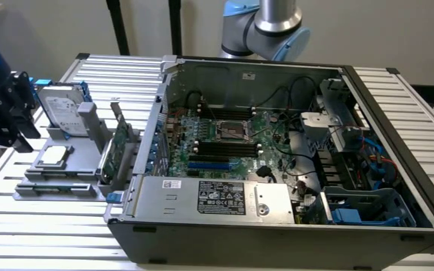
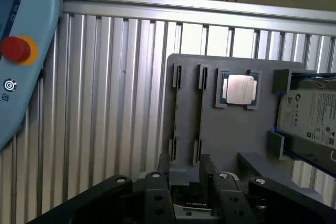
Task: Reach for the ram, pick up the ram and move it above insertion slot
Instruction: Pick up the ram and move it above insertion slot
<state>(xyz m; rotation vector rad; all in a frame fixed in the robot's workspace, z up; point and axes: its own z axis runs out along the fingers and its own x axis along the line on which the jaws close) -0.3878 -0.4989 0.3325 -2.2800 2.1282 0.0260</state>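
My gripper (image 1: 17, 132) hangs at the exterior view's far left, over the left edge of a grey fixture (image 1: 81, 169) on the table. In the wrist view its fingers (image 2: 157, 187) stand apart over the fixture (image 2: 231, 135), and the gripper (image 2: 191, 182) is open with nothing between them. Two narrow holder rails (image 2: 176, 114) run along the fixture; I can make out the ram there. The insertion slot (image 1: 225, 148) is one of several parallel black sockets on the motherboard inside the open computer case (image 1: 277, 226), far from the gripper.
The fixture also holds a silver hard drive (image 1: 59, 110), an upright green expansion card (image 1: 119, 148) and a processor chip (image 2: 240, 88). A teach pendant with a red button (image 2: 16, 49) lies on the slatted table (image 2: 105, 103). The arm's base (image 1: 270, 22) stands behind the case.
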